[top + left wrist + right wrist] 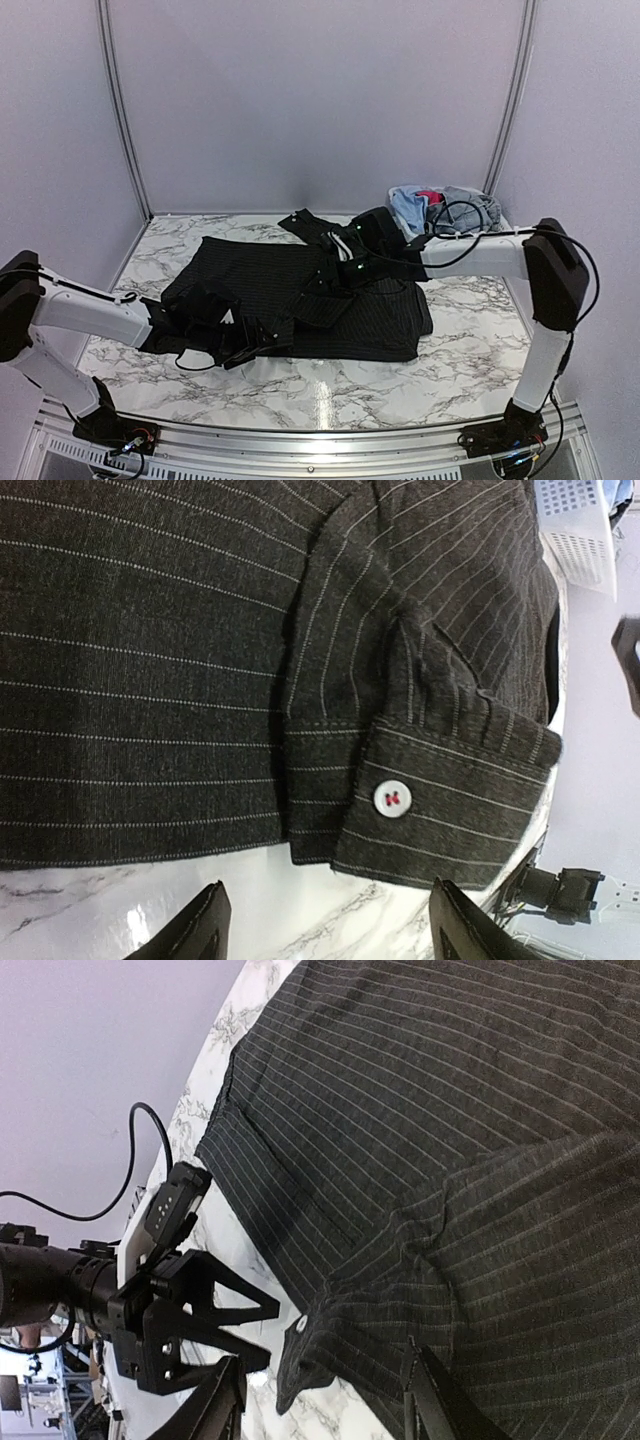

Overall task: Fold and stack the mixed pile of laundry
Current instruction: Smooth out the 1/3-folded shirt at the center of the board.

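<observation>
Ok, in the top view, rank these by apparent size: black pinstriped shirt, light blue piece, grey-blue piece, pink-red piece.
1. black pinstriped shirt, by far the largest.
2. light blue piece and grey-blue piece: about alike, both bunched and overlapping, so unranked.
3. pink-red piece, only a sliver showing.

Shirt (300,290) lies flat mid-surface (470,350), w/ other garments (445,208) heaped behind it at far R corner. L end effector (325,930) sits at shirt's near-L edge; R end effector (325,1400) over its middle.
</observation>
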`<state>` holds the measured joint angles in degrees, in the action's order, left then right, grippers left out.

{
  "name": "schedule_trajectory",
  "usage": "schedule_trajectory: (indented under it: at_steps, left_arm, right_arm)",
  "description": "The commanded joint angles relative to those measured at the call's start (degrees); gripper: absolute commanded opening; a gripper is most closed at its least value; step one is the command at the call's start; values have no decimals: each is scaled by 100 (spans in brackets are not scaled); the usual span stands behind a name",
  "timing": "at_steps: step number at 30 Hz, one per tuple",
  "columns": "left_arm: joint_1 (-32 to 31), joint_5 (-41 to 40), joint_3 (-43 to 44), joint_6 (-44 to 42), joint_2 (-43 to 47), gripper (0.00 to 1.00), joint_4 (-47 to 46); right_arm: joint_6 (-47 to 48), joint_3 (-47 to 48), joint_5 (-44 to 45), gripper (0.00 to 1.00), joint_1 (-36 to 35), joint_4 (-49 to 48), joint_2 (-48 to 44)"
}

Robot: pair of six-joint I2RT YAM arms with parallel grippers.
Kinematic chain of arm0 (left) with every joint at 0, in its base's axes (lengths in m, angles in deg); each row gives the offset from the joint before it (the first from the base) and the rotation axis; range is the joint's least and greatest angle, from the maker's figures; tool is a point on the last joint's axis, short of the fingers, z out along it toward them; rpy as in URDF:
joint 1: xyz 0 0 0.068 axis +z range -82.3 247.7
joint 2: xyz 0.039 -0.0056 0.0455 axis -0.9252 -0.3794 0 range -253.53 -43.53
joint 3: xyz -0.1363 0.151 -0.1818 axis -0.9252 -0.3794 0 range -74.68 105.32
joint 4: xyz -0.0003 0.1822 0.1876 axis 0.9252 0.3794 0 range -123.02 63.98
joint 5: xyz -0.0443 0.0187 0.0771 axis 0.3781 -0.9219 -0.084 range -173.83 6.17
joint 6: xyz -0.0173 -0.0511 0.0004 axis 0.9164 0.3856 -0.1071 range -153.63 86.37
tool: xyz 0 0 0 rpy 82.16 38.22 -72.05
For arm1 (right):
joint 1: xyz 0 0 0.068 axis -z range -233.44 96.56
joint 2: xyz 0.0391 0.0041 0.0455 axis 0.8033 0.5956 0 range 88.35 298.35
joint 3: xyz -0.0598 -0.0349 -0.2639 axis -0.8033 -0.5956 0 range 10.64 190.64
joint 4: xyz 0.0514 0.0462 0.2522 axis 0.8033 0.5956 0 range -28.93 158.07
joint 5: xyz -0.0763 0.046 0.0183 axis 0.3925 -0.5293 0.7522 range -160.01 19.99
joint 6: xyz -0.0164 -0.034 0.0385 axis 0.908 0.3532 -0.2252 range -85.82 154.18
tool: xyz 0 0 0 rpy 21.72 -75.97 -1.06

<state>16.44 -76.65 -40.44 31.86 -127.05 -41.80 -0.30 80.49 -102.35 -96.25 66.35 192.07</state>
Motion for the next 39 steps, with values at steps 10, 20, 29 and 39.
schedule_trajectory:
  at_steps: [10, 20, 29, 39]
  left_arm:
    - [-111, -316, 262, 288, -594, 69, -795]
    - [-106, -190, 347, 187, -715, 49, -1056]
    - [-208, -317, 106, 569, -784, 57, -994]
    - [-390, -188, 454, 185, -1032, 23, -808]
  right_arm:
    - [1293, 382, -409, 35, -219, 886, 1179]
    - [1483, -426, -315, 31, -253, 834, 836]
    - [1397, -511, -264, 31, -254, 717, 903]
    - [1324, -456, -211, 36, -164, 745, 590]
